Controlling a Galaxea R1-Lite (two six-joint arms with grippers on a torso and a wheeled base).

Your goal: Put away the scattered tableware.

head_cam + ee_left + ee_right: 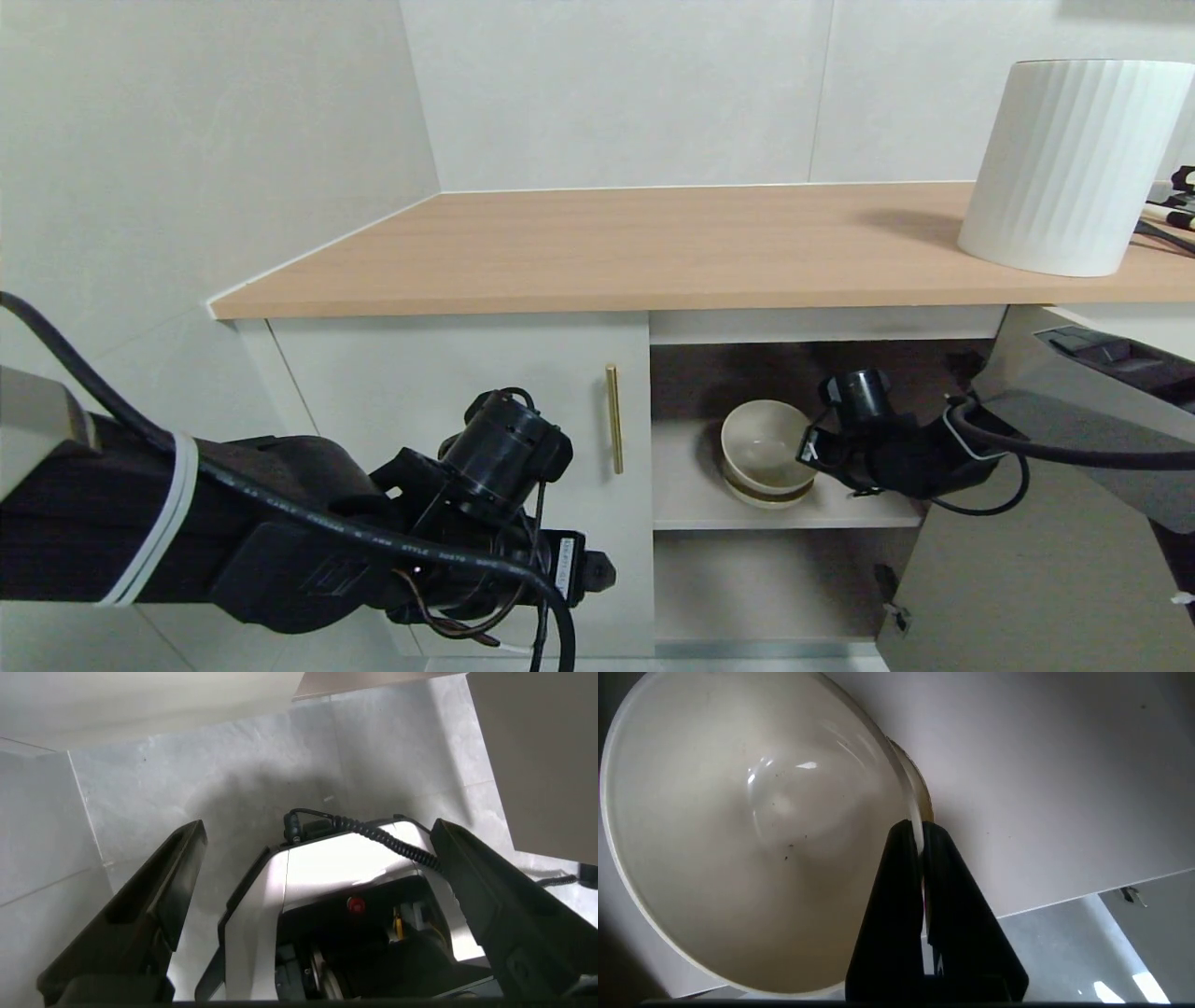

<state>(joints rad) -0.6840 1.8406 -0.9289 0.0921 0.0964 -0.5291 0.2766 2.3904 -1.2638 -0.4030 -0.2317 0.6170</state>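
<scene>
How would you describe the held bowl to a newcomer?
Under the wooden counter, find the upper shelf of the open cabinet. The cream bowl there is tilted, its rim in the shut jaws of the right gripper; the brown-banded dish beneath lies flat.

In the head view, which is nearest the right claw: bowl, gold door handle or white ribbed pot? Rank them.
1. bowl, on the cupboard shelf, rim pinched by the right gripper.
2. gold handle, on the shut door to the left.
3. white ribbed pot, up on the countertop.
</scene>
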